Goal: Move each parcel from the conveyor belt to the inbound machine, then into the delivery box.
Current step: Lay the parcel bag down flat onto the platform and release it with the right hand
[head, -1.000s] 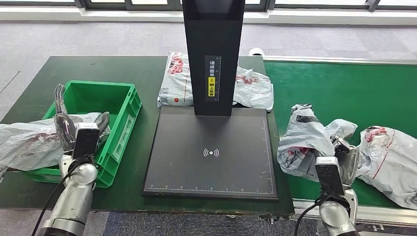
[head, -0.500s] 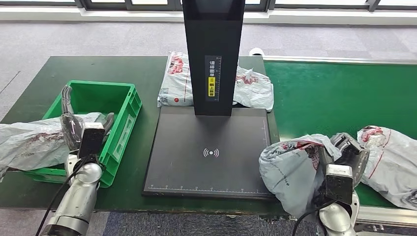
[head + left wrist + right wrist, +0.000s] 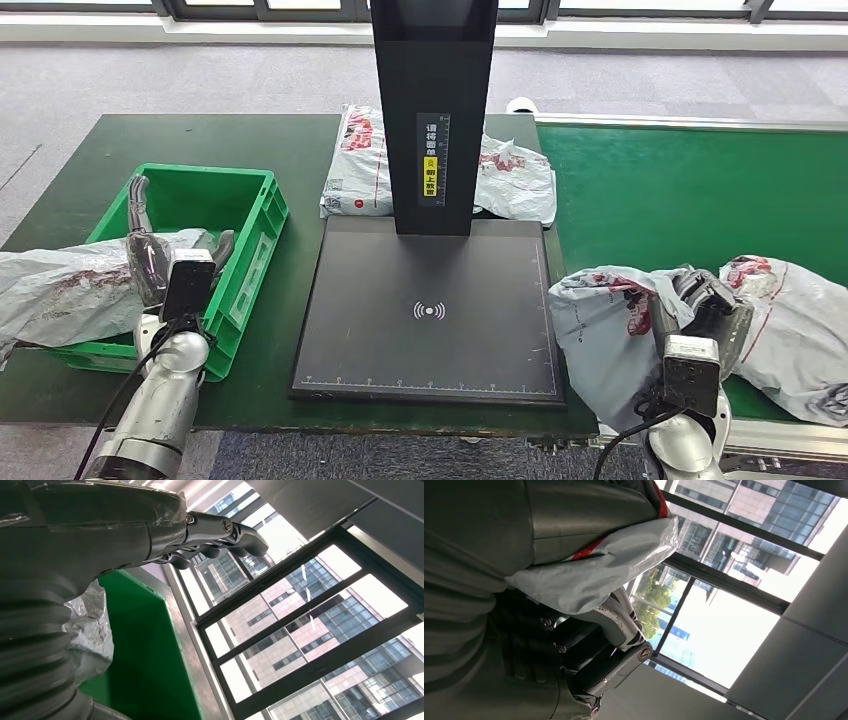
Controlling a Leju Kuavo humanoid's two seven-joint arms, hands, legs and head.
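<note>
My right hand [image 3: 706,308] grips a crumpled grey parcel [image 3: 603,335] and holds it up at the seam between the green conveyor belt [image 3: 690,190] and the inbound machine's black plate [image 3: 430,310]. In the right wrist view the parcel's grey film [image 3: 594,575] bulges over the dark fingers [image 3: 616,662]. A second grey parcel [image 3: 790,325] lies on the belt just right of that hand. My left hand [image 3: 150,250] hovers over the green delivery box [image 3: 255,225], fingers apart and empty, its straight fingers [image 3: 220,530] plain in the left wrist view. Another parcel [image 3: 60,290] drapes over the box's left side.
The machine's black column [image 3: 435,110] rises at the back of the plate. Behind it lie two more parcels, one left [image 3: 355,160] and one right [image 3: 515,175]. The dark green table [image 3: 200,135] carries the box and the machine.
My right hand has lifted the grey parcel off the belt and carried it left toward the plate, then eased back slightly. My left hand shifted a little to the right over the box.
</note>
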